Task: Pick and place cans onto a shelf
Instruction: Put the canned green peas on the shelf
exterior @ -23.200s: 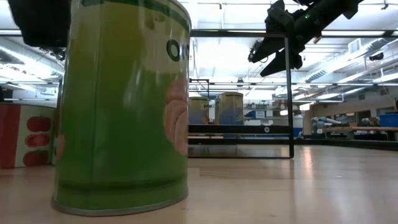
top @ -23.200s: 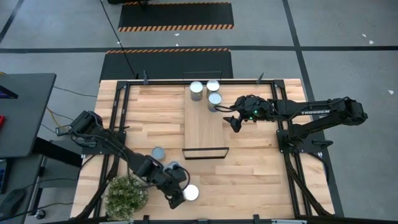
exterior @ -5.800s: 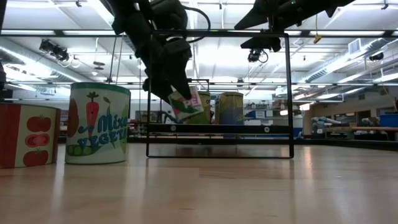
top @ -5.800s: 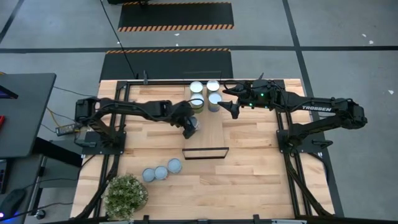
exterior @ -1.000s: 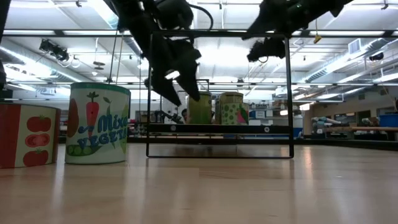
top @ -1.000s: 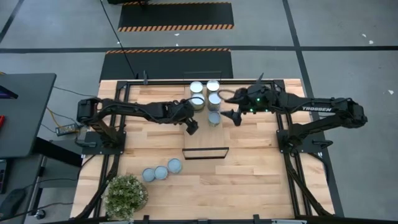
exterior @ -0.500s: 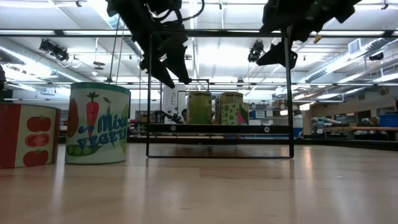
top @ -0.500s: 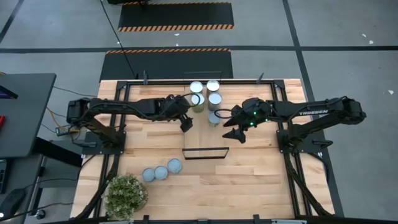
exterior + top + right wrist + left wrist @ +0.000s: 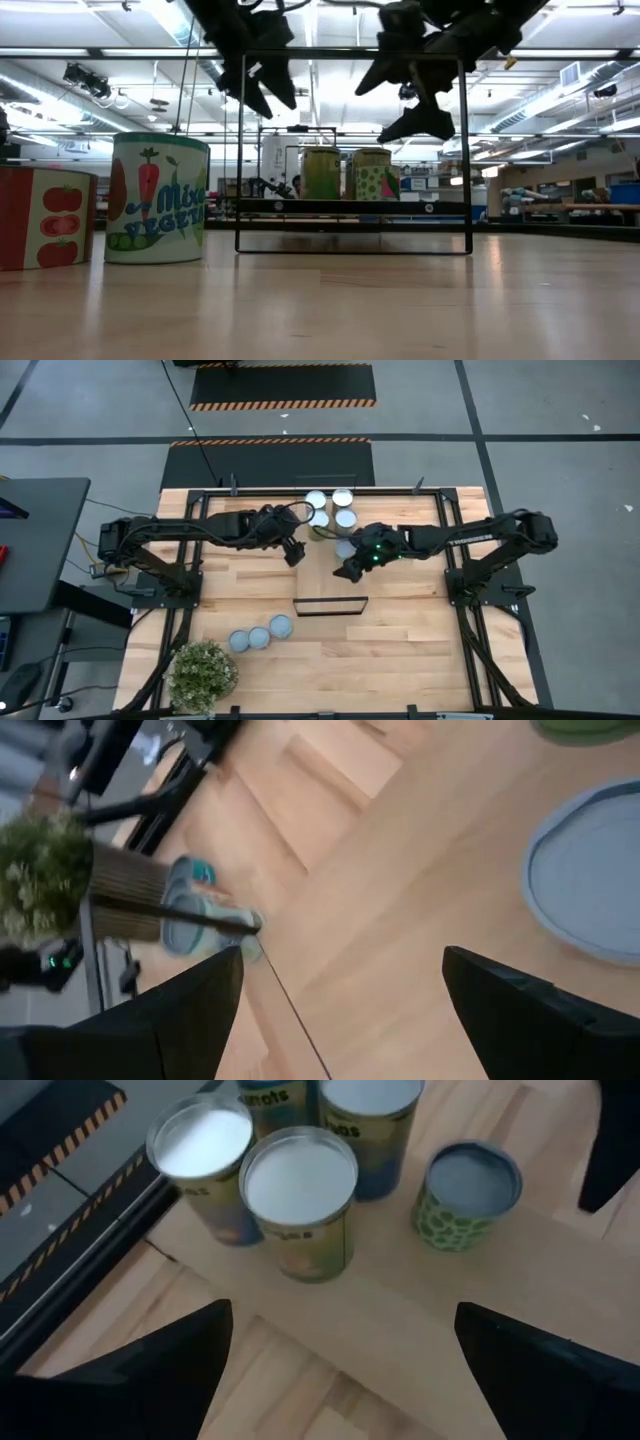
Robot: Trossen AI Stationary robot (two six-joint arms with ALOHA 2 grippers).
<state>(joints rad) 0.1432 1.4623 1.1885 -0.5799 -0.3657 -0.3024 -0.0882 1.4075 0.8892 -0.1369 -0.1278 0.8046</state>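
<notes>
Five cans [image 9: 331, 518] cluster at the shelf's [image 9: 322, 575] twelve o'clock end; three cans [image 9: 258, 637] wait on the table toward seven o'clock. The right gripper [image 9: 349, 567], fingers spread and empty, hangs over the shelf. The left gripper [image 9: 292, 551], apparently also open-handed, sits off the shelf's nine o'clock edge. Either should descend vertically over one loose can, clear of its neighbours.

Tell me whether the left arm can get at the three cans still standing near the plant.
Probably yes. The three cans stand in a row on open tabletop beside the plant, nothing over them. The left gripper, open and empty, is by the shelf; the right gripper is over the shelf, clear of that path.
</notes>
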